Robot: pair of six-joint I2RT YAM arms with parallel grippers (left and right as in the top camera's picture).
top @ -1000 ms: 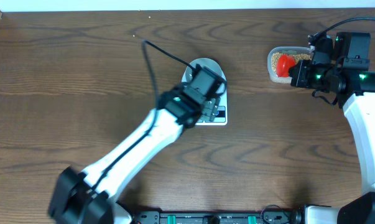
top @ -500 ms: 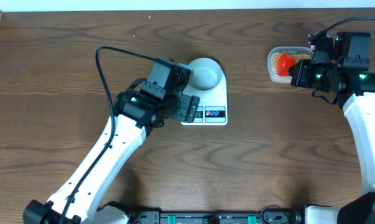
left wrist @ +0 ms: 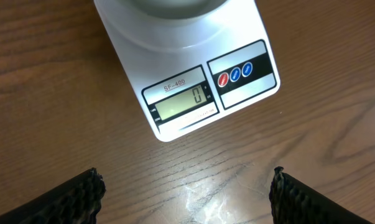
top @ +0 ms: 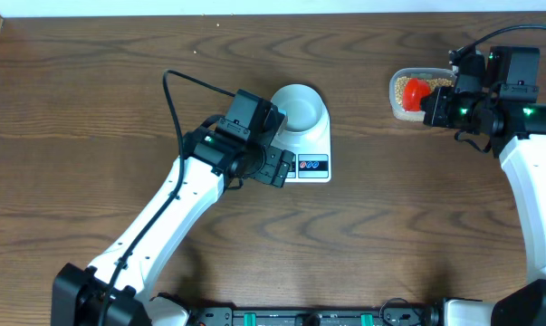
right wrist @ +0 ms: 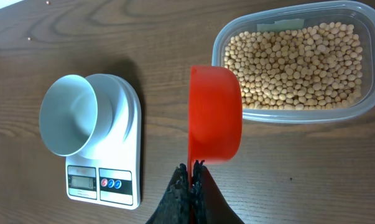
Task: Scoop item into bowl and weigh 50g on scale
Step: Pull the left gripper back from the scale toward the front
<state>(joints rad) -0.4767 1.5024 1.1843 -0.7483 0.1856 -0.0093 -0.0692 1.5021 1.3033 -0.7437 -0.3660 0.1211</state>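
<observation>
The left gripper [left wrist: 187,193], spread and empty, had pulled back from the scale [left wrist: 181,62], which read zero under the empty bowl [right wrist: 69,115]. The right gripper [right wrist: 190,179] pinched the scoop [right wrist: 215,115] by the beans [right wrist: 299,62], far right; scooping could start.

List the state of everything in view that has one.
bowl: empty, on the scale
scale: on, display reads 0
tub: open, holding beans
scoop: above the tub, no beans visible in it
left gripper: open, by the scale's front
right gripper: shut on scoop
</observation>
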